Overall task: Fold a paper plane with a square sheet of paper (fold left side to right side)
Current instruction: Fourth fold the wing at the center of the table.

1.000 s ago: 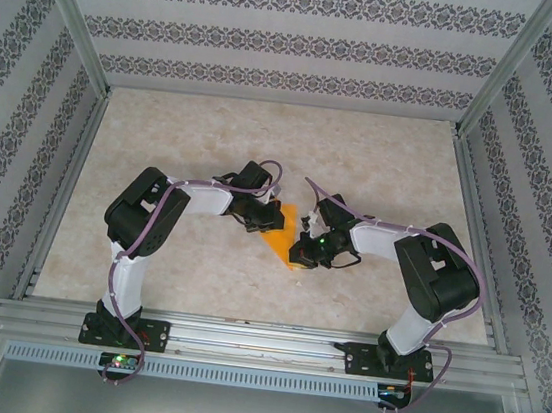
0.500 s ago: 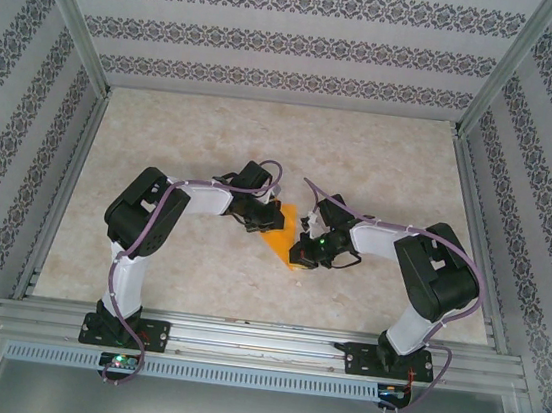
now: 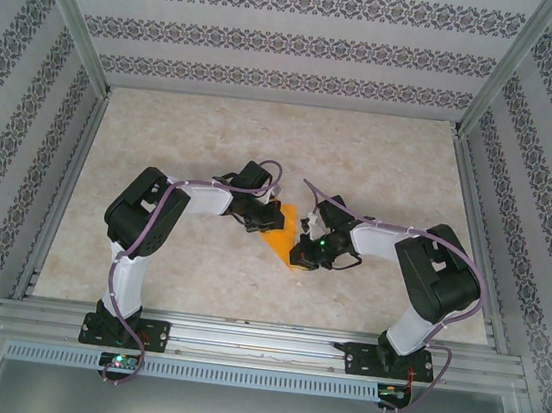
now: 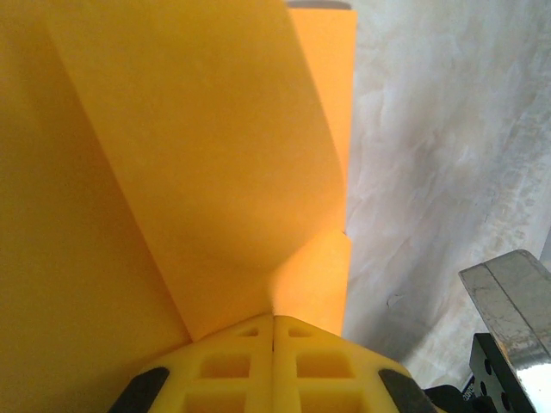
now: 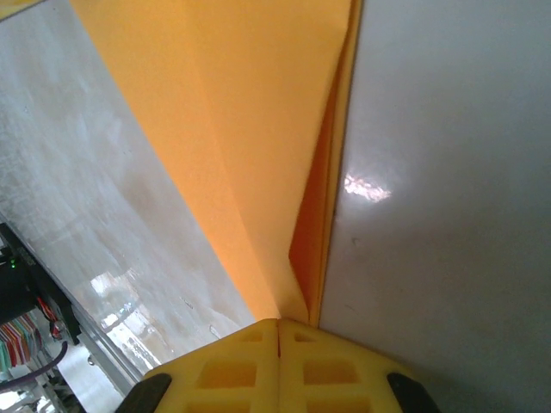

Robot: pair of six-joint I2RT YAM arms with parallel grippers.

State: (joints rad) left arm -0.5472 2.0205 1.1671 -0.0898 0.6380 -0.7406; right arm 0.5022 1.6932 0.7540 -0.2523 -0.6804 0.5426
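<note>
Near the middle of the desk [image 3: 381, 169], I see my left gripper [image 3: 262, 221], jaws pinched fully together on the orange paper [image 3: 282, 236], right gripper [image 3: 303, 246] likewise clamped tight on its other side, folded sheet spanning between them, marbled surface beyond.

The left arm [image 3: 144, 216] and right arm [image 3: 434, 276] rise from their bases, elbows thrown outward, forearms reaching in toward each other with wrists tipped down. The left gripper [image 4: 274, 317] and right gripper [image 5: 278, 321] sit near one another, each with its yellow jaws pressed fully together.
</note>
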